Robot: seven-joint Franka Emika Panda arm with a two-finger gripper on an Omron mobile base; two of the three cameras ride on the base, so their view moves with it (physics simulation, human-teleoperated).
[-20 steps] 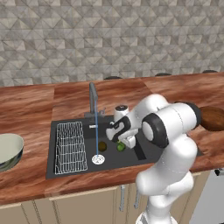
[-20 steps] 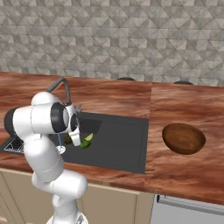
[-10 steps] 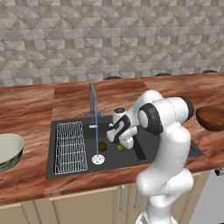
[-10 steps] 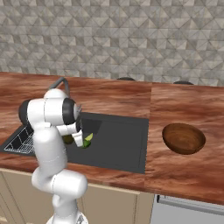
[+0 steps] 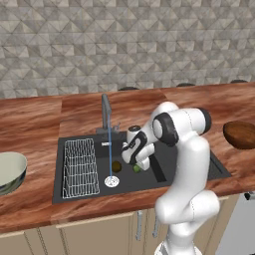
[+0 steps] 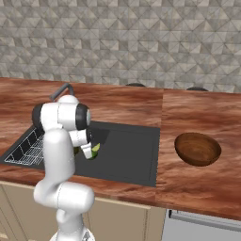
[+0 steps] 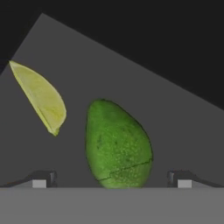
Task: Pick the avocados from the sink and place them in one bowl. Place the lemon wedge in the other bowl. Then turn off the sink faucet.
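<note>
Now sink (image 5: 189, 172) holds green avocado (image 7: 118, 144); lemon wedge (image 7: 41, 97) beside.

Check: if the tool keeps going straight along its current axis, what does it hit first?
Most likely the bright green avocado: it sits centered between the open tool's fingertips on the sink floor. The lemon wedge lies off to one side, outside the line. Remaining gap is unclear.

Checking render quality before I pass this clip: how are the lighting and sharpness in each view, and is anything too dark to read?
Left base view: even, soft light, no glare; the sink reads flat dark grey. Right base view: equally even, the brown wooden bowl shaded inside. Hand view: the green avocado and lemon wedge are sharp and bright, the area beyond the basin floor black.
</note>
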